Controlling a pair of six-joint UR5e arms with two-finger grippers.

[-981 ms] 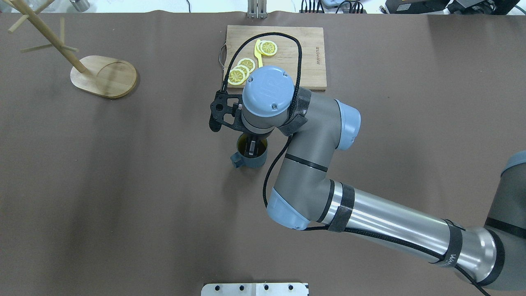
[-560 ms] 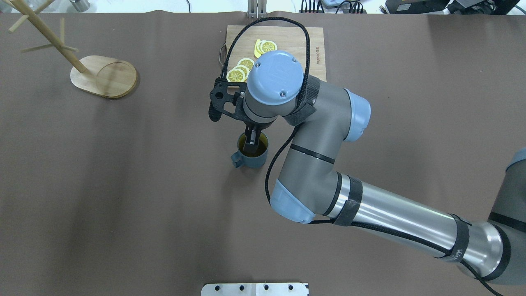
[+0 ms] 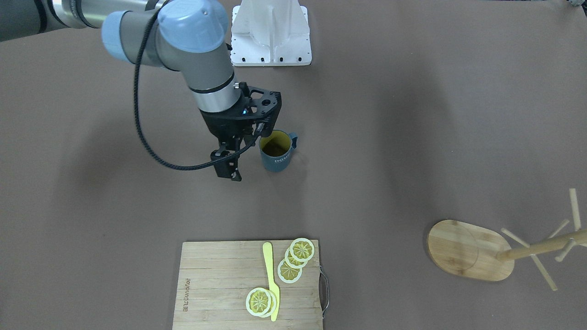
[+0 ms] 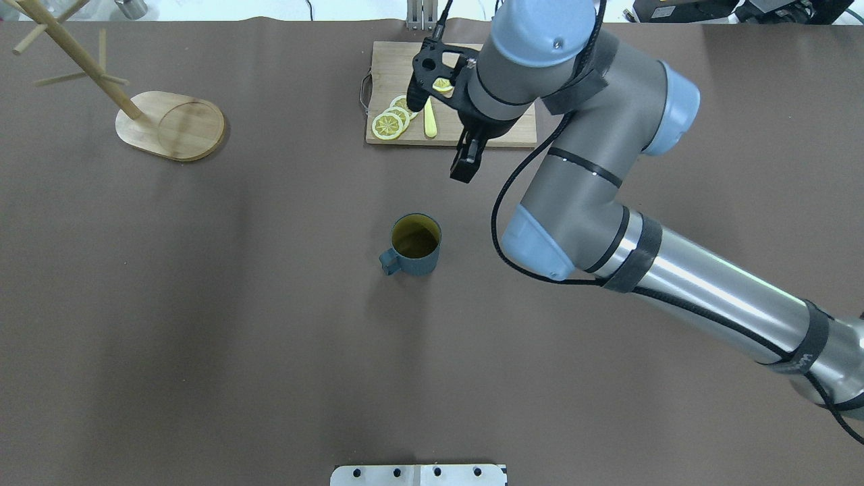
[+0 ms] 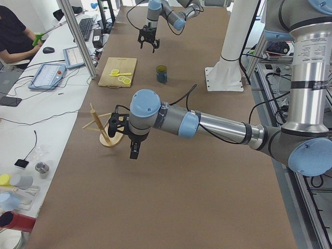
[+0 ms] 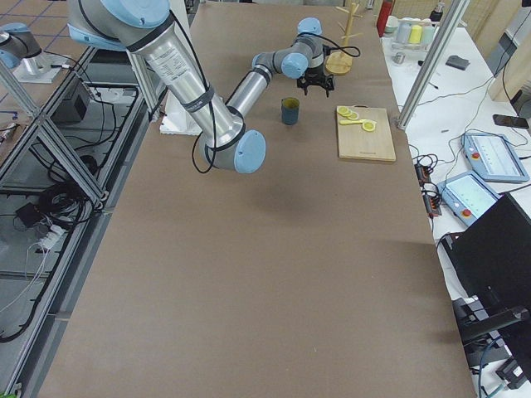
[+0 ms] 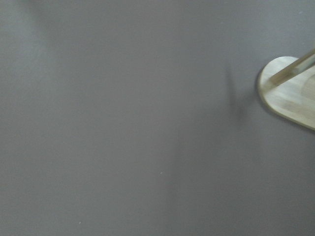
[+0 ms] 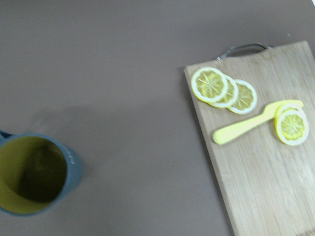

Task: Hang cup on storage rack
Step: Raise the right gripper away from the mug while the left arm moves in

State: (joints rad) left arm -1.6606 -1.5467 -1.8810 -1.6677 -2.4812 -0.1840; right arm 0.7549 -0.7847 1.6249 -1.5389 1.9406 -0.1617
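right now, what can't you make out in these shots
Left gripper: shows only in the exterior left view, so how its jaws stand is unclear.
Storage rack: upper pegs cut off by the overhead view's top edge; the left wrist view is blurred and shows only part of its base.
Cup: cropped by the right wrist view's left edge.
Cutting board: partly covered by the right arm in the overhead view.
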